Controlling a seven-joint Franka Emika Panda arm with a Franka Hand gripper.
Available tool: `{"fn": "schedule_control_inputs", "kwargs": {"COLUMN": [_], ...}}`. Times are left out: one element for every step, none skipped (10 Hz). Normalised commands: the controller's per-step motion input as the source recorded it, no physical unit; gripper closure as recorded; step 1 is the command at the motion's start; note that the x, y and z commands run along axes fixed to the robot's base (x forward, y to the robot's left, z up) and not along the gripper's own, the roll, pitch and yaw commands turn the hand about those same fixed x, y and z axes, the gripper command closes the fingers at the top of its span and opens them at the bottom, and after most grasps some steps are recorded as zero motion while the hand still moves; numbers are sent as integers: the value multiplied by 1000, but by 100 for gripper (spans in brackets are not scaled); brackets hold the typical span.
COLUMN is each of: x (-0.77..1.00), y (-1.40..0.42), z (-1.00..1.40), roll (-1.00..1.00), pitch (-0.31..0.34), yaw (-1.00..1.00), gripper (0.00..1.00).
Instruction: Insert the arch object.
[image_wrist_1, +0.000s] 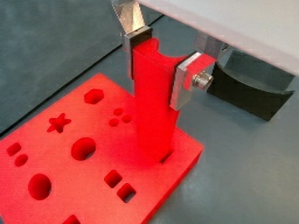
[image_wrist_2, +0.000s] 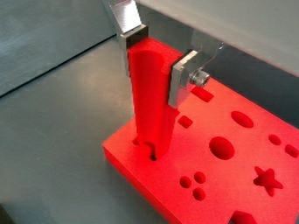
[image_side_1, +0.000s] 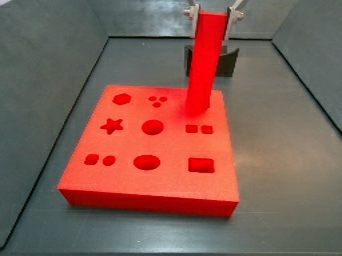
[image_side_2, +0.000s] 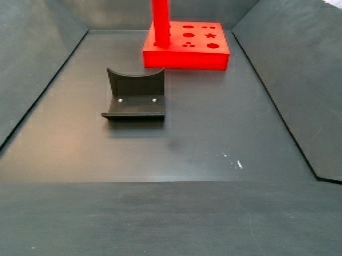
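Observation:
The arch object (image_wrist_1: 152, 105) is a long bright red bar with a curved notch in its top end. It stands upright in both wrist views (image_wrist_2: 149, 96) and both side views (image_side_1: 203, 65) (image_side_2: 159, 20). My gripper (image_wrist_1: 162, 59) is shut on its upper part, with silver fingers (image_wrist_2: 184, 77) on two opposite faces. The bar's lower end meets the flat red board (image_wrist_1: 100, 197) at a hole near one corner, with a thin dark gap beside it. I cannot tell how deep it sits. The gripper is cut off at the upper edge in a side view (image_side_1: 211, 8).
The red board (image_side_1: 147, 195) has star, round, oval and square holes. The dark fixture (image_side_2: 134, 95) stands on the grey floor apart from the board, and also shows in a wrist view (image_wrist_1: 251, 87). Dark sloped walls surround the floor (image_side_2: 187, 170).

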Motion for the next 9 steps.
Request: {"fn": "schedule_control_inputs", "kwargs": {"x": [0,0,154,129,0,-29,-77,-54,-46], "y": [0,0,0,11,0,0,-23,-103,-186], "z": [-37,-83,-46,0,0,0,-60,-117,-197], "roll": [80,167,240,236,166,116,126,199,279], "pitch": [0,0,6,7,0,0,0,0,0], "yaw": [0,0,20,9,0,0,0,0,0], "gripper": [100,100,100,100,100,100,100,100,100]}}
